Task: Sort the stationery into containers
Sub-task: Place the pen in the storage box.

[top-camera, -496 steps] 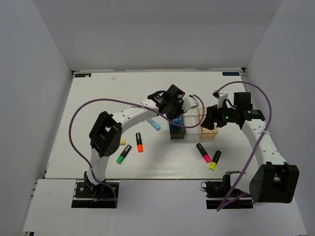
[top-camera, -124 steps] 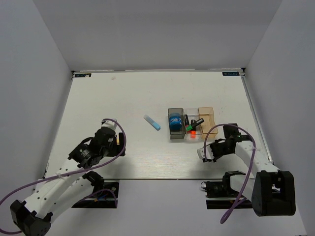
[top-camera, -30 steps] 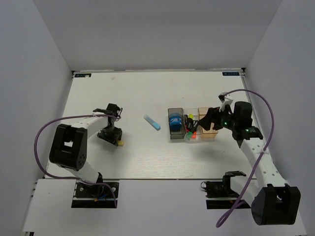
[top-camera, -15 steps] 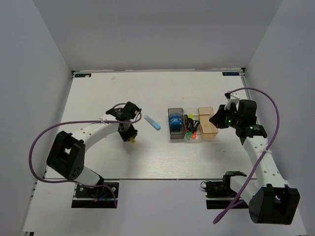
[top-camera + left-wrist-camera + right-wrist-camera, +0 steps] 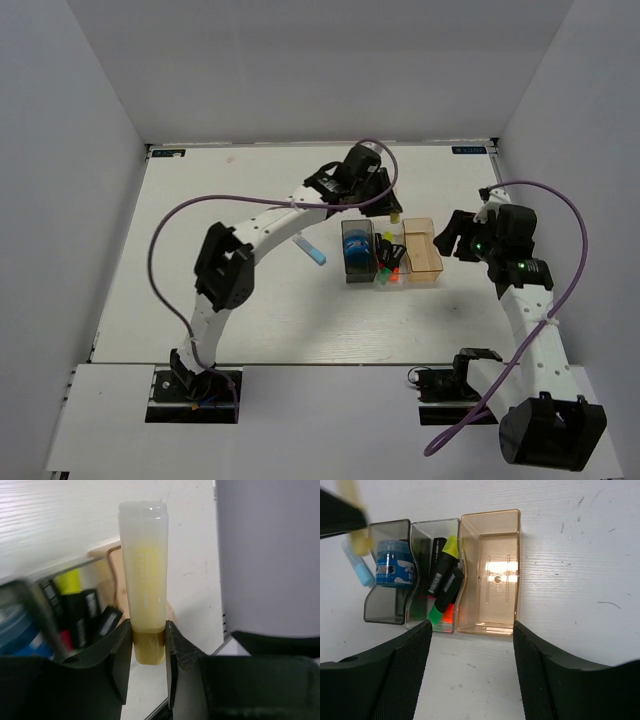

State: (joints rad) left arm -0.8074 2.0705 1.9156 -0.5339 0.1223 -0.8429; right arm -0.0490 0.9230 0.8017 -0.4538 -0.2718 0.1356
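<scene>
My left gripper [image 5: 149,632] is shut on the lower end of the small cream piece [image 5: 144,575], a pale tube held upright. In the top view this gripper [image 5: 393,208] hangs just behind the row of containers, by the clear bin [image 5: 388,262] and the tan-orange bin [image 5: 423,262]. The tan bin [image 5: 492,595] has nothing in it. Markers with a yellow cap [image 5: 451,547] and a green cap [image 5: 436,615] lie in the clear bin. The blue tape roll [image 5: 395,567] sits in the smoky grey bin [image 5: 390,530]. My right gripper [image 5: 471,645] is open, right of the bins.
The light-blue stick [image 5: 310,250] lies on the white table left of the grey bin. The table's back rim runs at the far side [image 5: 320,146]. Purple cables loop from both arms above the table.
My left arm has carried the cream piece from the left-middle of the table over to the bins. My right gripper has drawn back to the right and stands open.
</scene>
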